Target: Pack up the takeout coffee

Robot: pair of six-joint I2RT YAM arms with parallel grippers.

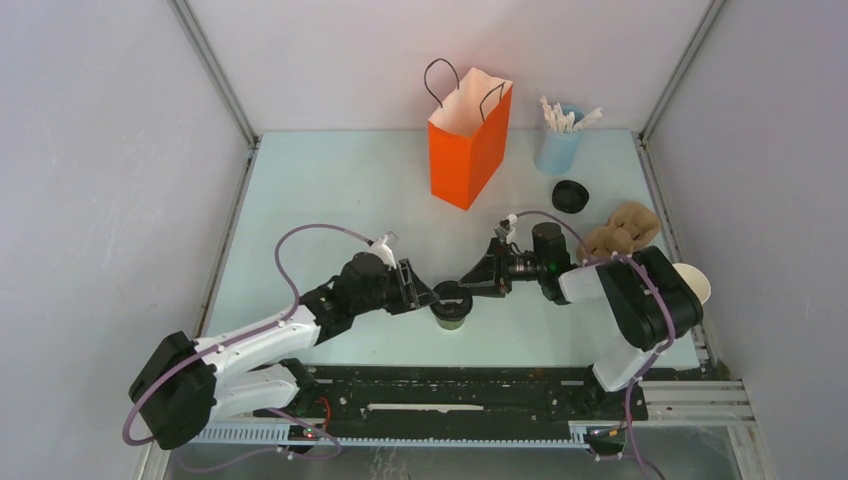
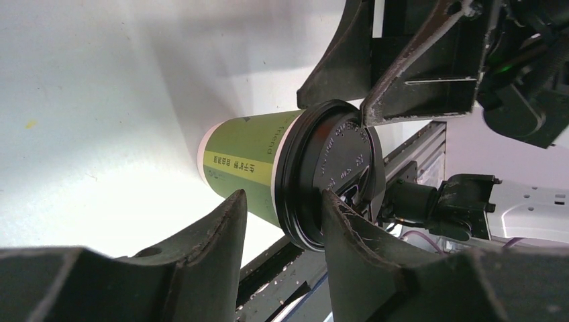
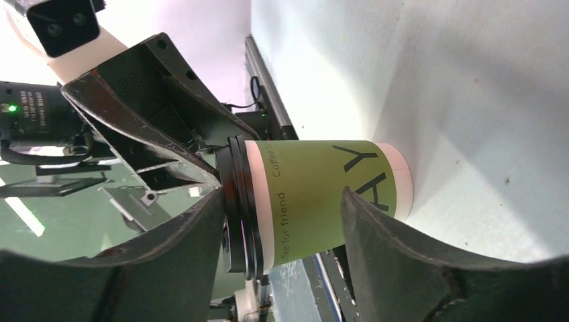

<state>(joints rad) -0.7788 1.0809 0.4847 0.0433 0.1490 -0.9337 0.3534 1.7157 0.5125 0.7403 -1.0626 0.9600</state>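
Takeout coffee: the takeout coffee (image 1: 452,310), a small olive-green paper cup with a round black plastic lid, stands upright on the pale blue table (image 1: 330,200). It is near the front edge, between the two arms and well apart from the bag.
Left gripper: the left gripper (image 2: 283,196) reaches in from the left at lid height. Its fingers (image 2: 221,235) are parted, one by the cup wall under the lid, the other across the lid's edge.
Left contact: possibly touching; the view does not settle it.
Right gripper: the right gripper (image 3: 282,191) comes from the right with its fingers (image 3: 194,228) spread wide and the cup just past the tips. In the left wrist view one tip is at the lid's rim.
Bag: a tall orange paper bag (image 1: 468,150) with black cord handles stands open-mouthed at the back.
Blue cup: a pale blue cup of white sticks (image 1: 557,148) stands just right of the bag.
Loose lid: a round black lid (image 1: 570,196) lies near the blue cup.
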